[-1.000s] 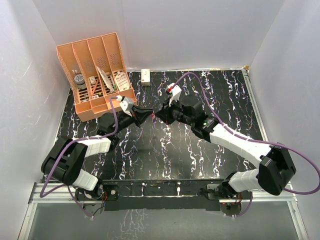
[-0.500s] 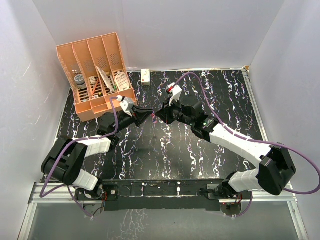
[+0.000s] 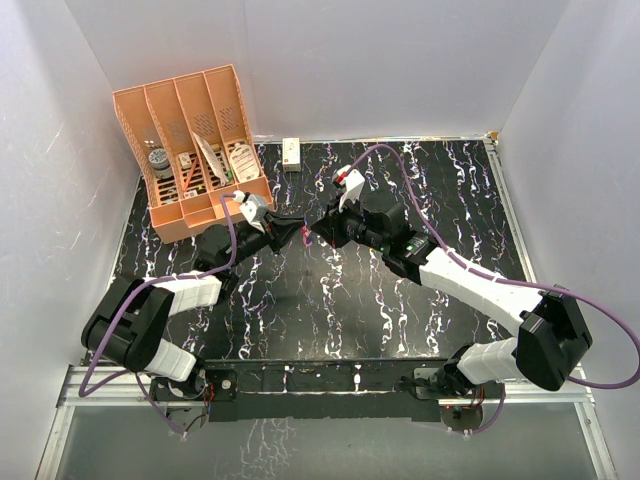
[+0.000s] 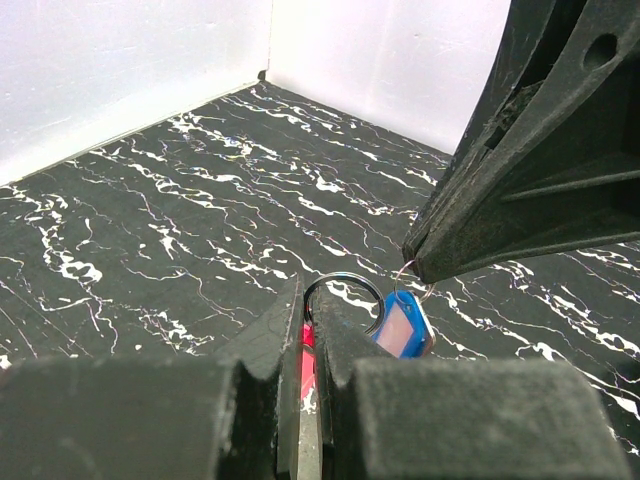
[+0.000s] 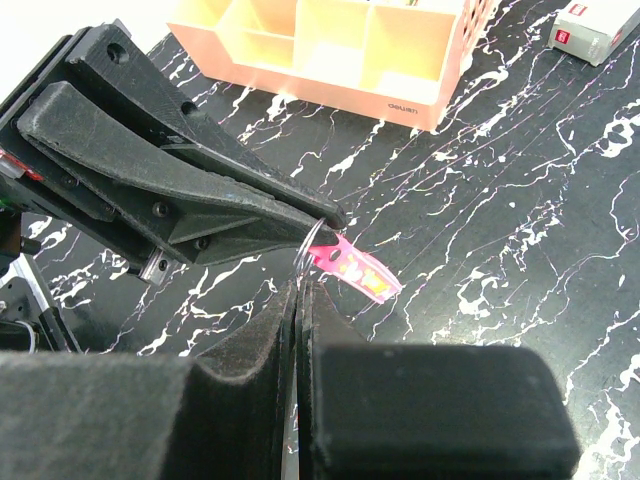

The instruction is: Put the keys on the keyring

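Both grippers meet tip to tip over the middle of the table. My left gripper (image 3: pixel 298 231) (image 4: pixel 310 300) is shut on the keyring. Its red-pink tag (image 4: pixel 308 335) (image 5: pixel 357 268) hangs below the fingertips, and its metal ring (image 4: pixel 345 283) loops out past the tips. Beside that ring hangs the blue-headed key (image 4: pixel 403 325) by a small wire loop. My right gripper (image 3: pixel 314 231) (image 5: pixel 298 290) is shut on that loop. In the right wrist view the blue key is hidden behind the fingers, and only thin ring wire (image 5: pixel 313 248) and the red-pink tag show.
An orange divided organizer (image 3: pixel 195 150) (image 5: pixel 330 40) with small items stands at the back left. A small white box (image 3: pixel 292 153) (image 5: pixel 590 28) sits by the back wall. White walls enclose the black marbled table (image 3: pixel 330 310).
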You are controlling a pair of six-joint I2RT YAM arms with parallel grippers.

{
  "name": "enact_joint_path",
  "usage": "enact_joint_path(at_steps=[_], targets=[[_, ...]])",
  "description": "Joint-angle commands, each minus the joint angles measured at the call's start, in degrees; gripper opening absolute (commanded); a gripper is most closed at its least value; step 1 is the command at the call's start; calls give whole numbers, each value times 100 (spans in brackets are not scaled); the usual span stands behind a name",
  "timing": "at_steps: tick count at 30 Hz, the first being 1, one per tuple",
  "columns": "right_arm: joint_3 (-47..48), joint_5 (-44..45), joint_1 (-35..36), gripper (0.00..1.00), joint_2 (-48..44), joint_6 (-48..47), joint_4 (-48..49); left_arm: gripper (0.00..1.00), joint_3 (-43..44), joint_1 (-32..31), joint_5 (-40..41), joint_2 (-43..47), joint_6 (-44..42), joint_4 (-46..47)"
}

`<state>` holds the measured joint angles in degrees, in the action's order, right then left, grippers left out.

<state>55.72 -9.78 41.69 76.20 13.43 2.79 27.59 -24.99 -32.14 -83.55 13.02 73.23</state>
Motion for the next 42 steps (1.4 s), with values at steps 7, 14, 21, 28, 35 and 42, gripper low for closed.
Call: enact_joint_path(at_steps=[7,14,21,28,35,42], targets=[[329,-27,30,0,-32,4,196,0,37,-32,-134,295,-82,281],[366,-41,25,0,33,13,211,0,52,-41,-173,306,-80,296],[387,-68,25,0,85,31,222,0,50,-58,-214,291,-82,325],[399,-106,29,0,105,36,221,0,70,-65,-196,313,-106,290],[364,-217,28,0,95,122,268,0,85,-78,-125,313,-110,273],[312,-276,45,0,105,179,288,0,106,-91,23,363,-140,214]])
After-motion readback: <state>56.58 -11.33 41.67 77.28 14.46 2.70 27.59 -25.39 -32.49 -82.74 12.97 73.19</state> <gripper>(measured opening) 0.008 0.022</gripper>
